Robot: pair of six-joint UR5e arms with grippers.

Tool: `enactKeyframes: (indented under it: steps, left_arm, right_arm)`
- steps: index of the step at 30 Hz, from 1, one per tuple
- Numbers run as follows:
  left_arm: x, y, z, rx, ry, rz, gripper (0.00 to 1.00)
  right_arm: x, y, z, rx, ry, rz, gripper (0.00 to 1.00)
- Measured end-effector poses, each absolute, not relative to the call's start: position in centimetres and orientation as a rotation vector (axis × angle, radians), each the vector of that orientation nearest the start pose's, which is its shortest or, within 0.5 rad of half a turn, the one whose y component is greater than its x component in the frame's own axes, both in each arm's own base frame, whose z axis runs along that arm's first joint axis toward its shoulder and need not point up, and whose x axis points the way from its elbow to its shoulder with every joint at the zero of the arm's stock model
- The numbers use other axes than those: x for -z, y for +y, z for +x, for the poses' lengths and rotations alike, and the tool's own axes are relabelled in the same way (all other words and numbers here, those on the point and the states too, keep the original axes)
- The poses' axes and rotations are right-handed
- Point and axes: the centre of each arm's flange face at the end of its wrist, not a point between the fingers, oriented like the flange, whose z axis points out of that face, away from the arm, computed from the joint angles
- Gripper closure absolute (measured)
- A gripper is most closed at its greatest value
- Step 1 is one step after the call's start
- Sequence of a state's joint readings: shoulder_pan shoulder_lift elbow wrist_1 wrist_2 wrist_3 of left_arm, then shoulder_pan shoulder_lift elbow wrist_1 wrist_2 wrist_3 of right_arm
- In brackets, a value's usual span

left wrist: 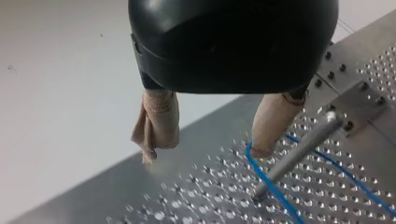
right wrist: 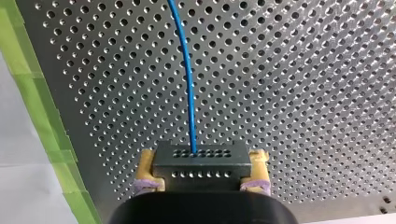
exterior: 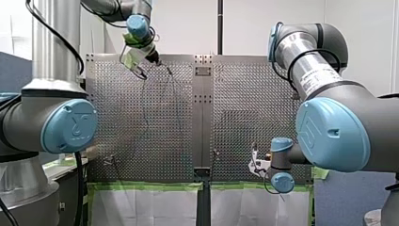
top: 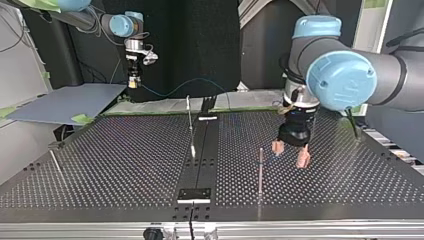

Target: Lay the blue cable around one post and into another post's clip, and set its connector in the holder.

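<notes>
Perforated metal worktop (top: 115, 150) from edge to edge, green tape (top: 150, 107) along its far side in the top view, dark backdrop (top: 200, 45) behind. Starting at that view's ten o'clock: my right gripper (right wrist: 201, 164) hangs near the taped edge, and its wrist camera settles the question, with yellow pads clamped tight on the black connector (right wrist: 201, 158), one pad at each end. The blue cable (right wrist: 187, 79) comes out of the connector's face and runs ahead over the holes. Across the top view the cable sags, arches past twelve o'clock and drops toward the worktop. At centre stands a thin post (top: 190, 122); nearer the camera, at six o'clock, sits a small black plate (top: 194, 195). On to four o'clock: a second post (top: 260, 170), upright. Just beside it, at three o'clock, is my left gripper (top: 290, 152), its beige pads spread wide with nothing between them and the tips close over the worktop. Its wrist view shows the cable lying just beside one pad (left wrist: 271, 121) and passing the second post's foot.
</notes>
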State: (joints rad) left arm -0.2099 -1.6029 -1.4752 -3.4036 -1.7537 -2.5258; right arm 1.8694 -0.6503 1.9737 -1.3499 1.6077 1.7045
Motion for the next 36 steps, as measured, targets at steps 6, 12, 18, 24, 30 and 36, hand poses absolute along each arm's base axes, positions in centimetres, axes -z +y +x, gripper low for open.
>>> enactKeyframes:
  steps: [6,12,18,24,30,36]
  left_arm:
    - [-49.2,-20.5,47.5,0.704,1.573,-0.827,0.00]
    - [-50.2,-19.1,48.8,0.699,1.506,-0.851,0.00]
    - [-50.3,-18.3,49.2,0.684,1.495,-0.857,0.00]
    - [-48.5,-18.7,50.4,0.681,1.542,-0.839,0.00]
    - [-46.4,-18.6,52.1,0.691,1.572,-0.847,0.00]
    - [-45.9,-18.2,52.4,0.673,1.566,-0.872,0.00]
  right_arm:
    - [5.7,-47.5,28.2,-1.512,-1.166,1.325,1.00]
    - [5.7,-47.5,28.2,-1.513,-1.162,1.323,1.00]
    - [5.7,-47.5,28.2,-1.514,-1.160,1.323,1.00]
    - [5.7,-47.5,28.3,-1.514,-1.161,1.324,1.00]
    - [5.7,-47.5,28.2,-1.513,-1.161,1.324,1.00]
    - [5.7,-47.5,28.2,-1.513,-1.161,1.325,1.00]
